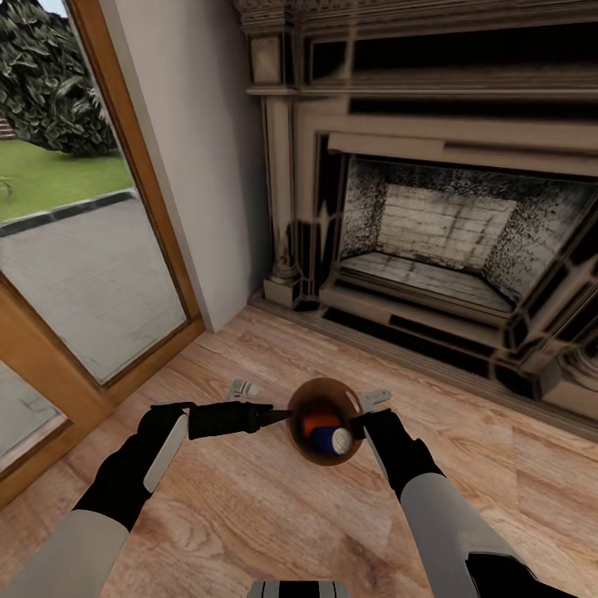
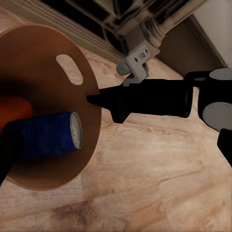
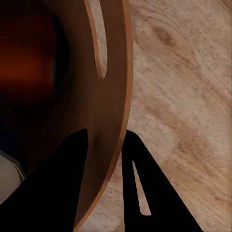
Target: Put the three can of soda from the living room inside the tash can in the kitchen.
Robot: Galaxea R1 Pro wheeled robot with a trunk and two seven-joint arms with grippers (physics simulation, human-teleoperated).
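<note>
Fireplace (image 1: 432, 224) room: blue can (image 2: 46, 135), orange can (image 1: 314, 424) inside bin (image 1: 309, 399).

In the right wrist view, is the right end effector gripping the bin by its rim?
Yes. The right end effector has one finger inside and one outside the trash can's coppery wall, straddling the rim.

i'm facing a dark ornate fireplace (image 1: 432, 224) with a pale brick firebox. light wood floor (image 1: 249, 507) is spreading below me. a wood-framed glass door (image 1: 91, 274) is showing lawn and hedge outside, beside a plain wall (image 1: 199, 141).
</note>
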